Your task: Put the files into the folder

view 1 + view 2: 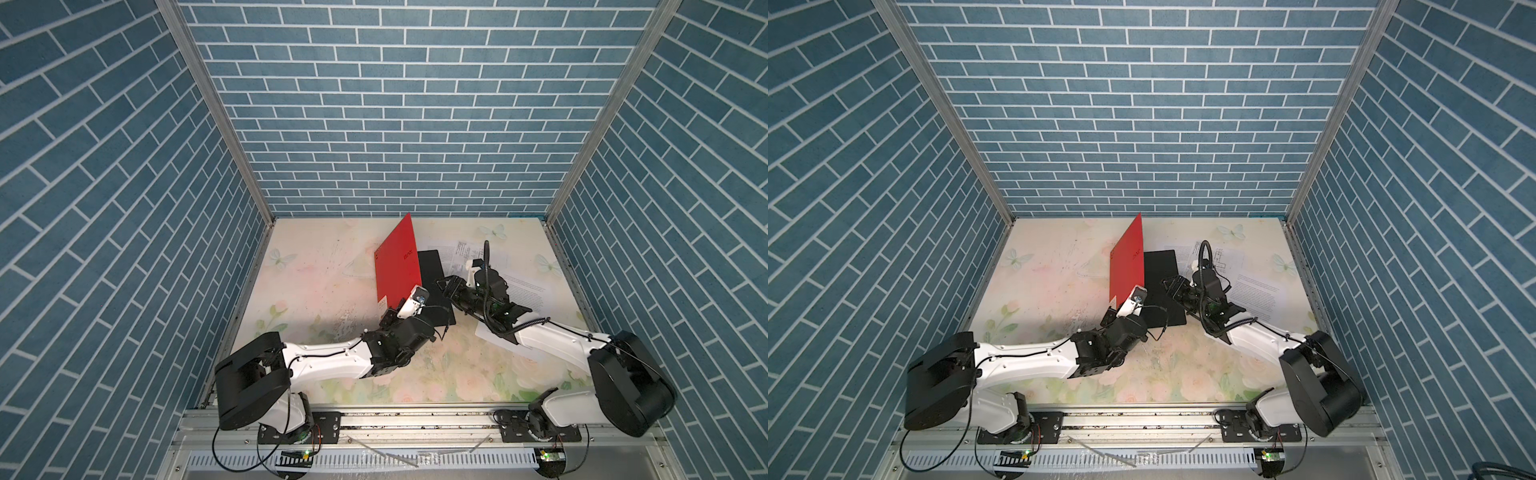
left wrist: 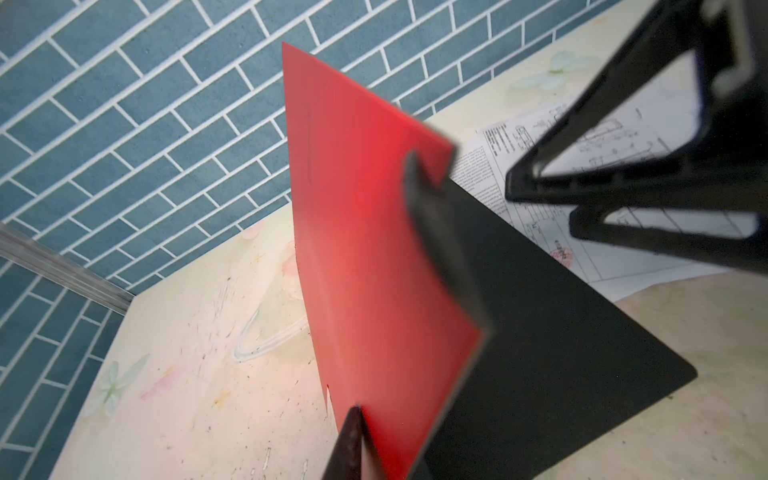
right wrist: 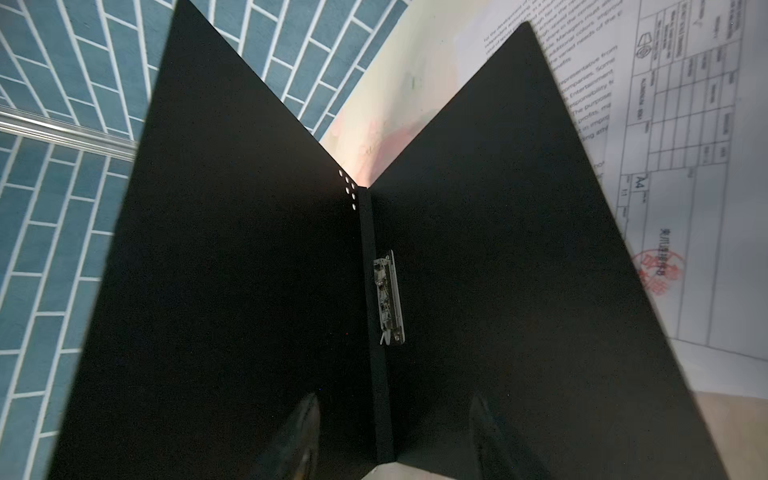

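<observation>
- Your left hand [image 1: 388,312] is clenched on the near corner of the folder [image 1: 397,266]. It holds the red cover [image 2: 353,249] standing up, a little tilted.
- The folder sits about in the middle of the surface [image 1: 324,291], closer to the far edge. Its black half [image 1: 432,266] lies flat, and the red cover rises from its left side.
- Your right hand [image 1: 449,287] is released. Its two fingers stand apart with nothing between them, and it hovers well above the black half.
- A small metal clip [image 3: 388,297] sits inside the folder, right by the fold. I cannot tell if it is up or down.
- The papers [image 1: 525,293] lie on the surface by the right edge, toward the far right corner. They are just beside the black half, and one sheet seems to slip under its edge. No paper is in the folder yet.
- So you are at the step of holding the folder open, I think. The papers come next.
- Your right hand will likely need to go over to the papers and pick them up. They are thin and flat, so pinching a corner or an edge may be hard.
- Your left hand should hold on to the red cover, or it may fall shut before the papers go in.
</observation>
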Motion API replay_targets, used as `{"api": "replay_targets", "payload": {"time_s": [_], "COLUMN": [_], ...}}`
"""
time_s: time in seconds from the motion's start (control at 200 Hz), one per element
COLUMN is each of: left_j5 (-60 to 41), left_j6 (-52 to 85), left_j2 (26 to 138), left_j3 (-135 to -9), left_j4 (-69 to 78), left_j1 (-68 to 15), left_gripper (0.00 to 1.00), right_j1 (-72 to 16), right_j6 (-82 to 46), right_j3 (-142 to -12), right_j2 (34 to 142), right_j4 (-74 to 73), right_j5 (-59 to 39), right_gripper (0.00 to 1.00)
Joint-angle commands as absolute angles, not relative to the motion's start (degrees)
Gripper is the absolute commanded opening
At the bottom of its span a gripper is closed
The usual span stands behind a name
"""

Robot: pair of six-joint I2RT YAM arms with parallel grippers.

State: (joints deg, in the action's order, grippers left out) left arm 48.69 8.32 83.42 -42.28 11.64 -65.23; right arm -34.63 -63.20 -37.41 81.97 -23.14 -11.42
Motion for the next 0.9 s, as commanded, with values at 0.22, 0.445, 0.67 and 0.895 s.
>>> {"api": "replay_targets", "payload": {"time_s": [0.22,0.445,0.67,0.895], "left_j5": [48.69,50.67,53.08,55.04], "left_j6": [15.67,22.24,30.95,41.71], "left_j2": [80.88,77.10,71.99,63.83], "left_j3": [-40.53,-35.03,-29.68,-23.55], "left_j4": [16.42,20.58,18.16,11.04], "left_j1": [-65.26,-65.21,-64.17,-60.49], "left_gripper": [0.13,0.14,0.20,0.41], "right_j1": [-35.42,-35.43,-35.42,-35.42], "right_j6": [-65.59,-65.48,-63.70,-60.73], "right_j3": [-37.30,-38.05,-37.07,-37.20], "right_j2": [92.65,98.83,99.20,98.88], "right_j4": [-30.73,-25.02,-18.61,-12.57], "right_j5": [-13.75,-12.89,-10.21,-8.27], "right_gripper": [0.54,0.51,0.47,0.46]}}
